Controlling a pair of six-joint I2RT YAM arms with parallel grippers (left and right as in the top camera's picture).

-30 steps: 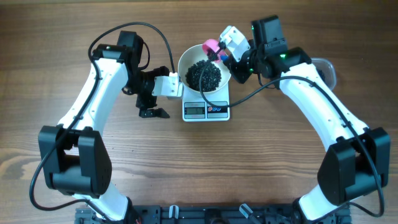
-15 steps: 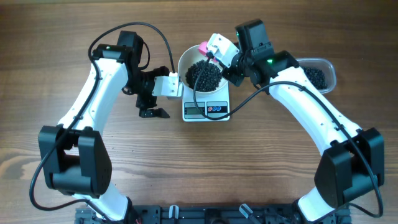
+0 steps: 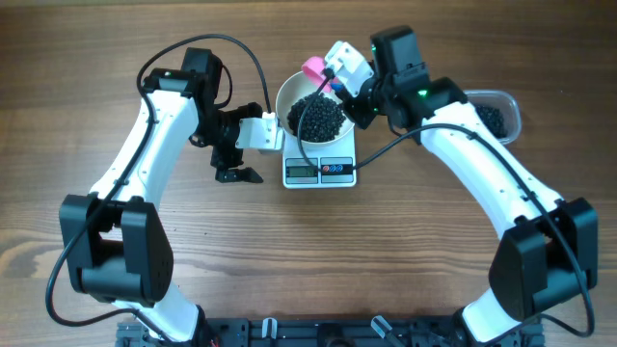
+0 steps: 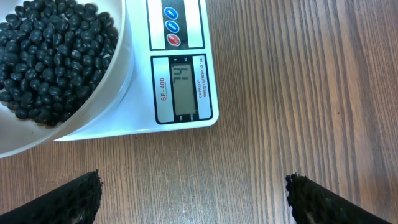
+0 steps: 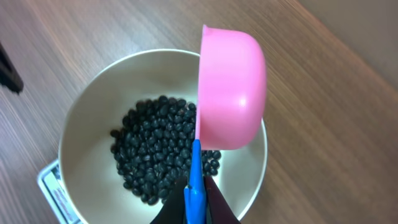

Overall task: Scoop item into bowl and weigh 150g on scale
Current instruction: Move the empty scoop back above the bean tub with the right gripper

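overhead: beans heaped in the bowl on the scale, scoop tipped above

the item, black beans point(image 3: 318, 116), are small, rounded and glossy. they lie as a loose dark heap in the white bowl point(image 3: 287, 94), with bare white wall showing around the heap. the bowl sits on top of the scale point(image 3: 320, 172) and overhangs its platform, leaving only the display strip and buttons uncovered.

the right gripper point(image 5: 196, 208) is clamped on the blue handle of the pink scoop point(image 5: 233, 93). the scoop is turned on its side above the bowl rim, on the side away from the scale's display. its inside faces away from the right wrist camera, so whether beans are in it cannot be told.

the left gripper point(image 3: 231, 164) hangs beside the scale's left side with its jaws spread wide, gripping nothing. only the two fingertips point(image 4: 81, 199) show at the bottom corners of the left wrist view.

the scale's display shows faint sideways digits, not fully legible. a clear tub point(image 3: 503, 104) of more beans, well right of the scale, is half hidden by the right arm.
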